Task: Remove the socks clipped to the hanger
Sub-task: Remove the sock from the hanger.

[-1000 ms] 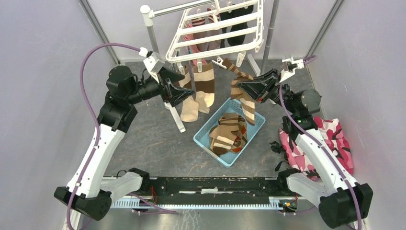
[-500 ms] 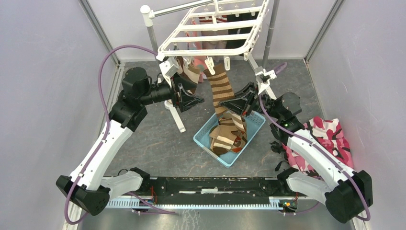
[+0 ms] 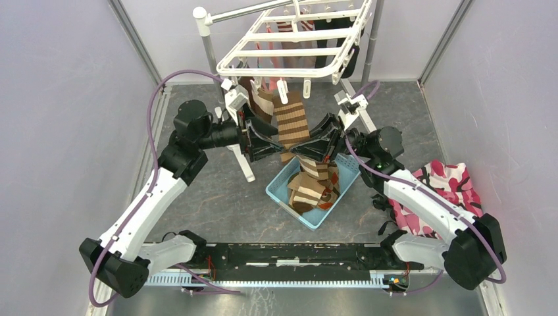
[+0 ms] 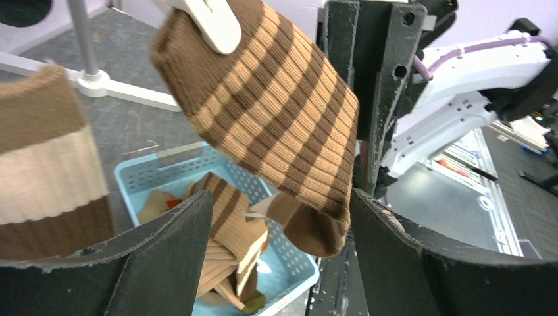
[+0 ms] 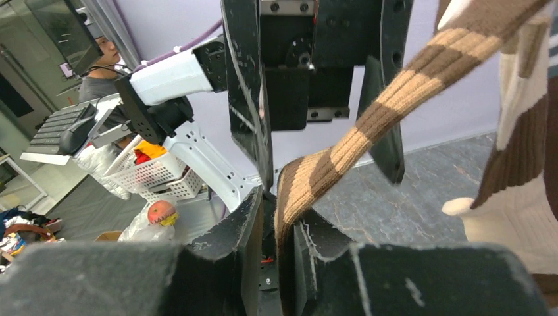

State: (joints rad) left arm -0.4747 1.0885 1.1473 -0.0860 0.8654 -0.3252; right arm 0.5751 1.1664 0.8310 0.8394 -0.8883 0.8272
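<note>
Barely any gap between left claw [image 4: 276,201], striped sock [image 3: 291,122] and right claw [image 5: 276,197]

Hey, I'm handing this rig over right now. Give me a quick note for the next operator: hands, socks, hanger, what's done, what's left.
Left hand: open, straddling the striped sock, not gripping.
Right hand: shut on that sock's lower part.
Sock hangs from a white clip on the hanger, over the blue basket.
Done: several socks lie in the basket.
Left: pull this sock free, drop it in, then unclip the other socks on the hanger.
</note>
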